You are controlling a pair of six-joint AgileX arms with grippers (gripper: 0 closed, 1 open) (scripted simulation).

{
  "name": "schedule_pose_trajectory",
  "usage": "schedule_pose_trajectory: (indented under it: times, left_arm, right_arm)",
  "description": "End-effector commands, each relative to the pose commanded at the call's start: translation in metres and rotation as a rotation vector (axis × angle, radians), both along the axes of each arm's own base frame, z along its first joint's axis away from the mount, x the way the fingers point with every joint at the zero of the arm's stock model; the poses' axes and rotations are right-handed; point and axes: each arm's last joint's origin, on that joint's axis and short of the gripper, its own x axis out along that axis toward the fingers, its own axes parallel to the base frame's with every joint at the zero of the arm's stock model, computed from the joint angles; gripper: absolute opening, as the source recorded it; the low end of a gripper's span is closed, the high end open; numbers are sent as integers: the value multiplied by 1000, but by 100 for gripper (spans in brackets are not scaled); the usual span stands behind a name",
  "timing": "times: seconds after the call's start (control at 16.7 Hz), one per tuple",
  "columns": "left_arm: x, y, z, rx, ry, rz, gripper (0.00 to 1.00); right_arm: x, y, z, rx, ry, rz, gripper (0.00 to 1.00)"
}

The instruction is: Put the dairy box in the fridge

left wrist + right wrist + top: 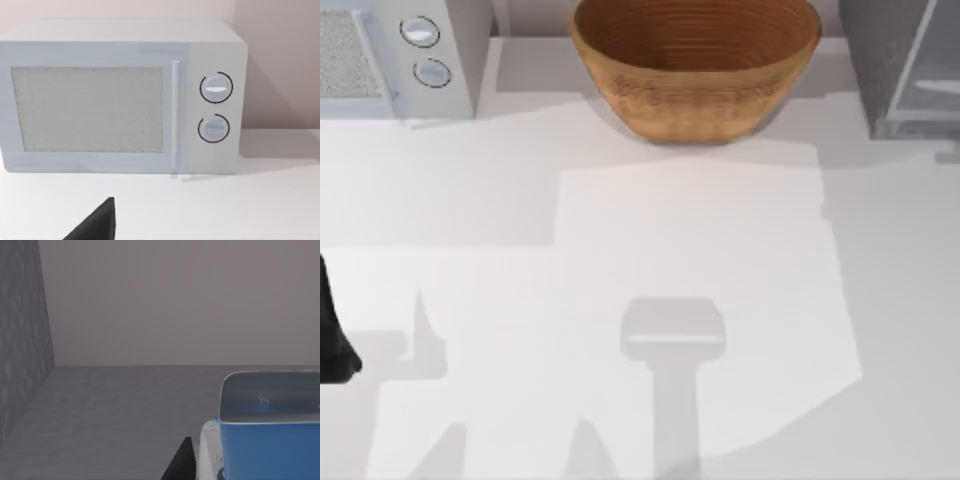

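The dairy box (270, 440), a carton with a blue top half and a white lower edge, shows close up in the right wrist view. My right gripper (235, 462) is shut on it, one dark finger (182, 462) lying against its side and the other hidden. Grey walls and a grey floor surround it: this is the inside of the fridge (25, 340). From above, the fridge (885, 70) stands at the back right with its pale glassy door (930, 95) swung open. My left gripper (335, 345) stays parked at the table's left edge, open and holding nothing.
A light-grey microwave (400, 50) with two round knobs sits at the back left, and it faces the left wrist camera (120, 95). A large wicker basket (695, 65) stands at the back middle. The white table (670, 260) lies bare in front of them.
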Motion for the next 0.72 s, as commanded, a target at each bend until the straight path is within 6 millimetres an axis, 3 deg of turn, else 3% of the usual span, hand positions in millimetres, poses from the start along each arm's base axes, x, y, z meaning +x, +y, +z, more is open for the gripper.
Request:
schedule_pose_trajectory:
  times: [0.18, 0.54, 0.72]
  left_arm:
    - [0, 0, 0, 0, 0, 0, 100]
    - [0, 0, 0, 0, 0, 0, 100]
    - [0, 0, 0, 0, 0, 0, 100]
  right_arm:
    - [8, -6, -15, -2, -10, 3, 0]
    - [8, -3, -17, 2, -2, 8, 0]
    - [24, -3, -27, 9, 39, 9, 0]
